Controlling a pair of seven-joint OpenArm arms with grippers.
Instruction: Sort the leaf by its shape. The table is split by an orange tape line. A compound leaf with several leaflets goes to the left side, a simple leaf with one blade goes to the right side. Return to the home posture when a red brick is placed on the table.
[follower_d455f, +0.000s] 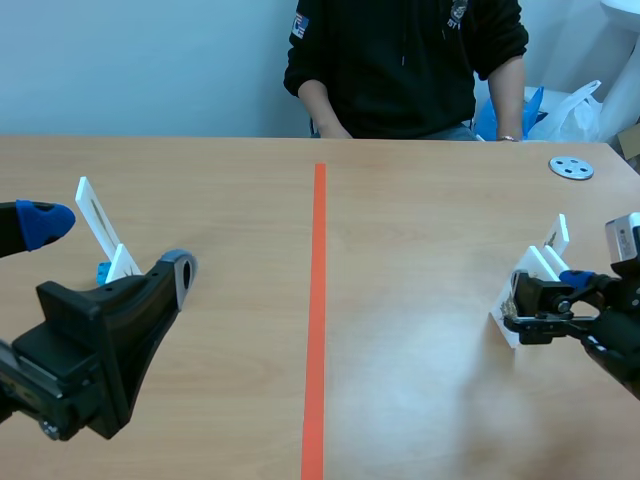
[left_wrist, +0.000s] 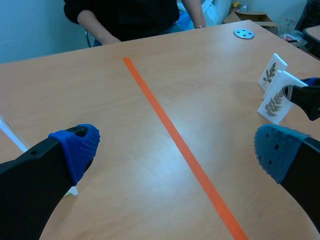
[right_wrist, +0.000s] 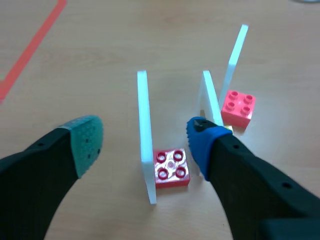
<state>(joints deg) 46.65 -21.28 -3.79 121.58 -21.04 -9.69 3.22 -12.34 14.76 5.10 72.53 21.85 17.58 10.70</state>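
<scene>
Three white leaf cards stand to the right of the orange tape line (follower_d455f: 319, 300). In the right wrist view they are edge-on: the nearest card (right_wrist: 145, 135) rises from a red brick base (right_wrist: 171, 167), a second card (right_wrist: 209, 97) stands behind it, and the third card (right_wrist: 235, 57) has a pink-red brick (right_wrist: 238, 107) at its foot. My right gripper (right_wrist: 145, 142) is open, with the nearest card between its fingers. From the left wrist view that card (left_wrist: 274, 104) shows a fern-like leaf with several leaflets. My left gripper (left_wrist: 175, 150) is open and holds nothing.
Another white card (follower_d455f: 98, 222) on a blue brick stands on the left side, close to my left gripper (follower_d455f: 110, 248). A grey disc (follower_d455f: 571, 167) lies at the far right. A person in a black top sits across the table (follower_d455f: 420, 220).
</scene>
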